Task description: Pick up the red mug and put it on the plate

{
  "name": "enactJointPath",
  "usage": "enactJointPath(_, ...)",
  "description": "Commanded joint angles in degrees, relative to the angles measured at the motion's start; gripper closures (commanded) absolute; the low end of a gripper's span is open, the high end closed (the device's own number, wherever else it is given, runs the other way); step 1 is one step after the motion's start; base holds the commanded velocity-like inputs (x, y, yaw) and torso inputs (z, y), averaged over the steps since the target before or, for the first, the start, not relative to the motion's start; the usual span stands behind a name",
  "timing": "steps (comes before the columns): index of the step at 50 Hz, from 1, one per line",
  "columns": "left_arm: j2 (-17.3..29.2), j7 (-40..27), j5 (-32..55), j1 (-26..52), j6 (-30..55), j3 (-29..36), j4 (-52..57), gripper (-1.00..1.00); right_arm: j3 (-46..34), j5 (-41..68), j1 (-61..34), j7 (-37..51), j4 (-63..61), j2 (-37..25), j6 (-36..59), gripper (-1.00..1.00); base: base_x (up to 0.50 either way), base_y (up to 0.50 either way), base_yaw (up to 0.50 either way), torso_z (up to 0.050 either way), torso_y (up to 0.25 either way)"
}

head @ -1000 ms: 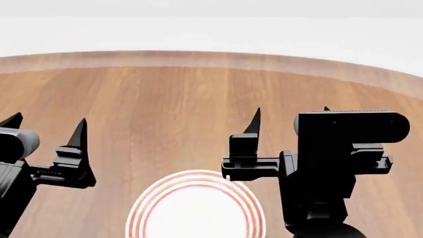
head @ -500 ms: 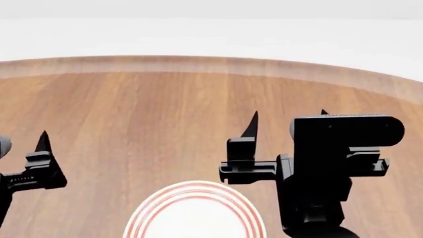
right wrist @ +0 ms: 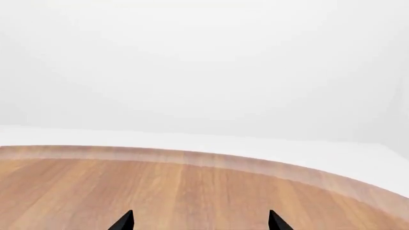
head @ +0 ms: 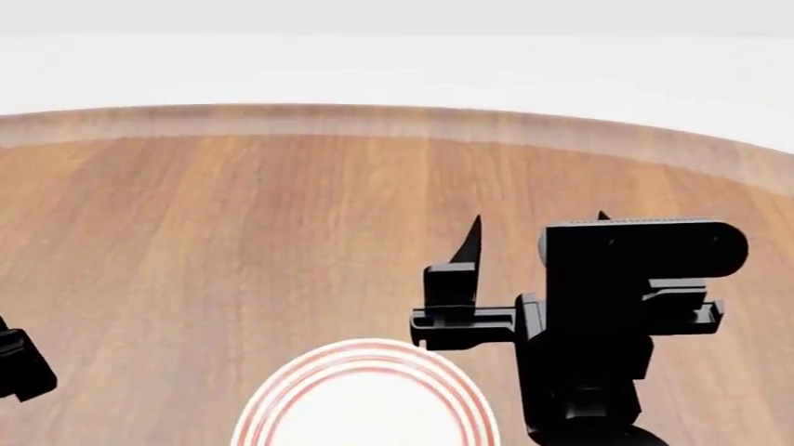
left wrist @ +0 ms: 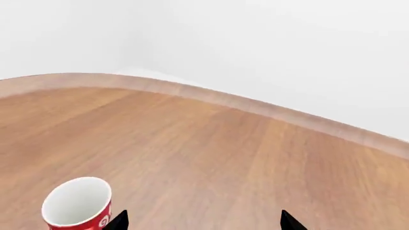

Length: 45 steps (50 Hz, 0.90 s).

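Observation:
The red mug [left wrist: 76, 203] stands upright on the wood table in the left wrist view, its white inside showing. It sits just outside one fingertip of my left gripper [left wrist: 204, 223], which is open with only bare wood between its tips. In the head view the mug is out of view, and only a black corner of the left gripper [head: 19, 367] shows at the left edge. The plate [head: 360, 349], white with red rings, lies at the bottom centre. My right gripper [head: 537, 228] hovers open just right of the plate, and the right gripper [right wrist: 200, 221] holds nothing.
The round wooden table [head: 248, 214] curves away to its far edge [head: 372, 121], with a white floor and wall beyond. No other objects show in these views.
The left gripper has dropped down and to the left, almost leaving the head view. The right gripper has sunk slightly. The plate has not moved over the last half second.

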<state>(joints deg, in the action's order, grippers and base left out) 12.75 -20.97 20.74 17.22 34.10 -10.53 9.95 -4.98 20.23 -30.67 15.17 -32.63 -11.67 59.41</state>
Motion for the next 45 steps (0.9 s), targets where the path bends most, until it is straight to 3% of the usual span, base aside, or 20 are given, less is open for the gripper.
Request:
enactJointPath(1, -1.02, -1.06, 0.68, -0.64, -2.14, -2.22, -3.14, -1.0, -0.48, 0.09, 0.11, 0.27, 0.59, -0.16, -0.49, -1.0, 0.0, 0.0, 0.0, 0.0, 0.0)
enactJointPath(25, -1.65, -1.94, 1.4, -4.14, -7.75, -6.63, -9.09, -1.0, -1.09, 0.5, 0.57, 0.65, 1.84, -0.43, -1.66, -1.0, 0.0, 0.0, 0.0, 0.0, 0.0)
enactJointPath(45, 0.98, -0.35, -0.49, 3.53, -11.11, -5.78, -24.83, -1.0, -1.87, 0.69, 1.15, 0.71, 3.1, -0.69, -3.12, -1.0, 0.0, 0.0, 0.0, 0.0, 0.0)
